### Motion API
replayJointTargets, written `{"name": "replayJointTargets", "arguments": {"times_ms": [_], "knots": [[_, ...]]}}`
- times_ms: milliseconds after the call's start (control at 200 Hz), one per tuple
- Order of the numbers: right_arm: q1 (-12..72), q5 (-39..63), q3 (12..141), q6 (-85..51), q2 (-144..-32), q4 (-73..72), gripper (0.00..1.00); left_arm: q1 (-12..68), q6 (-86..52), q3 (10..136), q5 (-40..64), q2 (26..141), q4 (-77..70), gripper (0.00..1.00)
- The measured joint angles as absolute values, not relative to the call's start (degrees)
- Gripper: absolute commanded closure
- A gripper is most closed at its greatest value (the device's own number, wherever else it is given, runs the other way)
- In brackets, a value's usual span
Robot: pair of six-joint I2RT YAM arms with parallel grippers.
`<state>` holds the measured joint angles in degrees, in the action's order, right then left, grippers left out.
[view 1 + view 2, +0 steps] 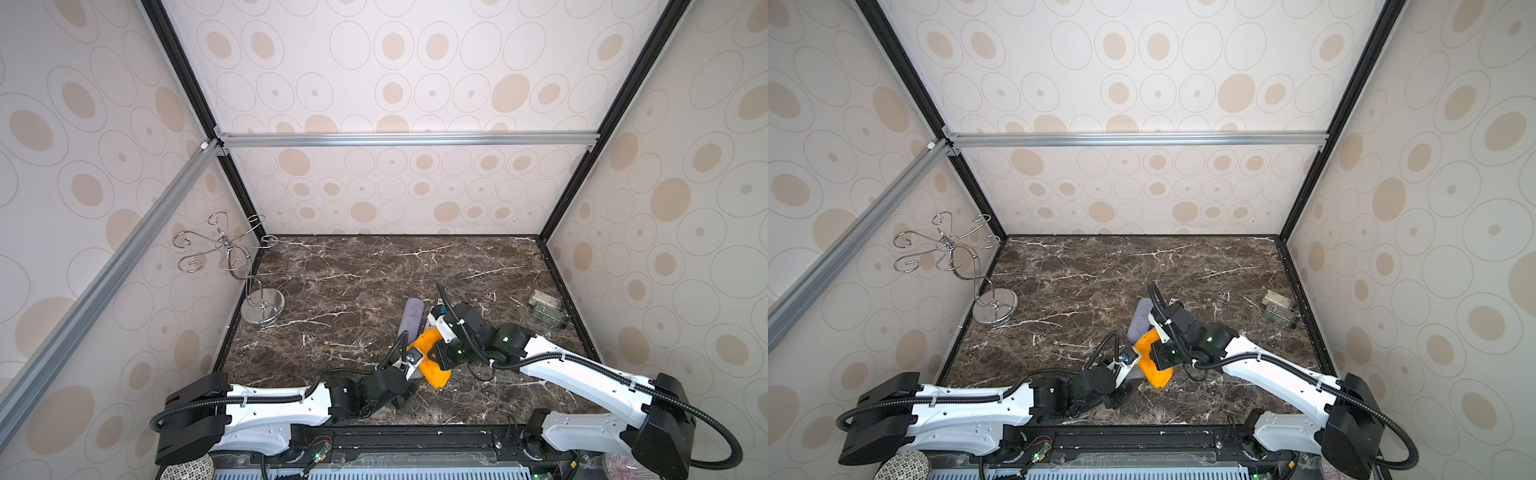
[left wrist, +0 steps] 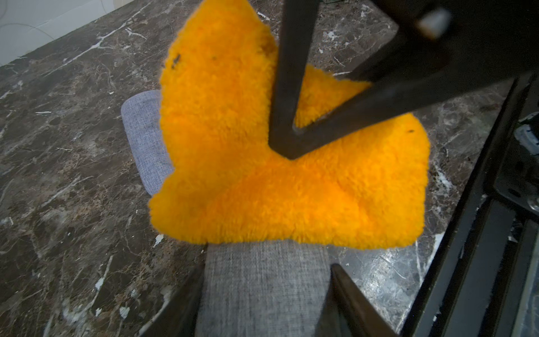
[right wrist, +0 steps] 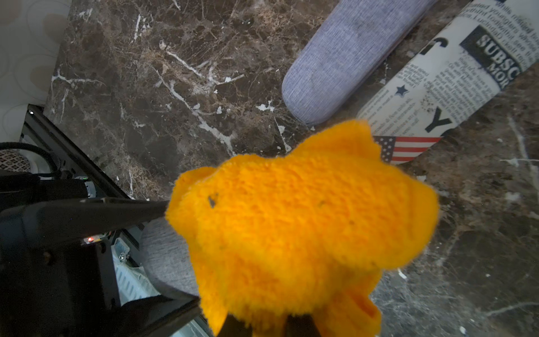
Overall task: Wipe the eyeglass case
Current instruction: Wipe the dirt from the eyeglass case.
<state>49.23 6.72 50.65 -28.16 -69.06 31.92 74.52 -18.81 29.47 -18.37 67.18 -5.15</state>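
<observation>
The eyeglass case (image 2: pixel 262 291) is a grey woven-fabric case. My left gripper (image 2: pixel 267 268) is shut on its near end, one finger on each long side. In the right wrist view that rounded end (image 3: pixel 166 256) shows between the left fingers (image 3: pixel 87 216). A fluffy orange cloth (image 2: pixel 262 198) lies over the rest of the case and hides it. My right gripper (image 3: pixel 268 324) is shut on the cloth (image 3: pixel 291 233) and presses down into it (image 2: pixel 287 151). In both top views the cloth (image 1: pixel 432 370) (image 1: pixel 1154 370) sits near the front middle, between the left gripper (image 1: pixel 415 365) and the right gripper (image 1: pixel 434 357).
A lavender-grey case (image 1: pixel 411 318) (image 3: pixel 350 58) lies just beyond the cloth, with a newspaper-print case (image 3: pixel 437 96) beside it under my right wrist. A chrome wire stand (image 1: pixel 262 307) stands at the left wall. A small clear box (image 1: pixel 546 309) sits at the right wall. The front rail (image 1: pixel 415 436) is close.
</observation>
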Motion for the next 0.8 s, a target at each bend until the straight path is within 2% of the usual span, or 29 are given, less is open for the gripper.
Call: {"name": "replayJointTargets", "arguments": {"times_ms": [350,520,800], "knots": [[42.1,2.1,48.1,-29.3,-66.8,35.6,1.0,74.5,-19.5,29.5,-17.7,66.9,-6.3,0.62],[42.5,4.1,48.1,-29.2,-67.1,34.6,1.0,74.5,-19.7,29.5,-17.5,66.6,-6.3,0.62],[49.3,6.7,49.7,-28.6,-70.1,30.4,1.0,74.2,-20.1,29.5,-17.2,66.6,-4.5,0.62]]}}
